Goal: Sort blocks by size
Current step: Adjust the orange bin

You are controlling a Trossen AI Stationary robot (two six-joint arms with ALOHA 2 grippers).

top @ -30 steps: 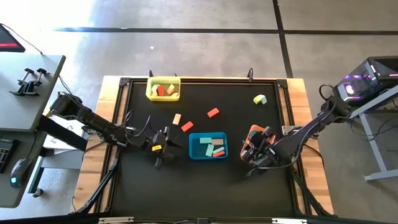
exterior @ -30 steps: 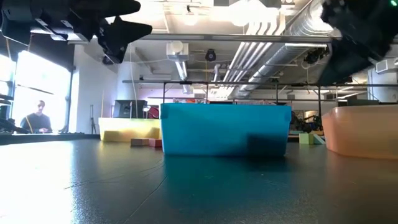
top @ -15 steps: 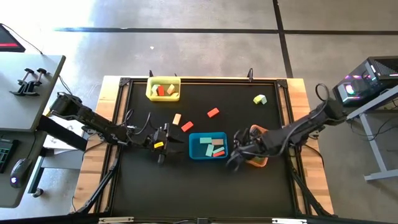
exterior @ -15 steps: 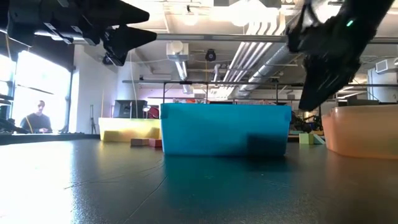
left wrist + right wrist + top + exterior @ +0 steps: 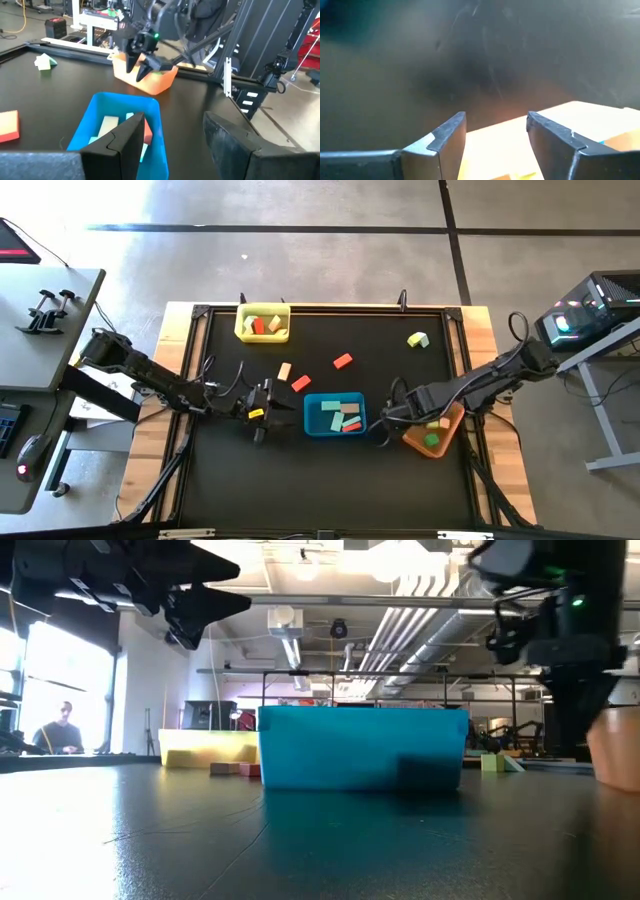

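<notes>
Several blocks lie loose on the black table: a tan one [image 5: 285,371], two red ones [image 5: 301,383] [image 5: 342,361] and a lime one [image 5: 418,339]. More blocks sit in the yellow tray [image 5: 262,322], the blue tray [image 5: 334,415] and the orange tray [image 5: 432,434]. My left gripper [image 5: 270,413] hovers open and level, just left of the blue tray [image 5: 120,130]. My right gripper [image 5: 384,423] points down, open, between the blue tray and the orange tray [image 5: 146,82], close to the orange tray's left rim. My right gripper [image 5: 496,120] stands with its open fingers right beside the orange tray's rim [image 5: 555,112]. I cannot tell whether a finger touches that rim.
The table's raised frame [image 5: 460,315] runs around the black mat. Bare mat lies along the near edge [image 5: 320,480] and at the far right. A desk with clamps [image 5: 45,310] stands off the table to the left. A person [image 5: 62,728] sits far behind.
My right gripper has swung from above the orange tray toward the blue tray, tipped to point down and sunk a little. The orange tray has slid toward the table's right edge and turned, and green blocks inside it show now.
</notes>
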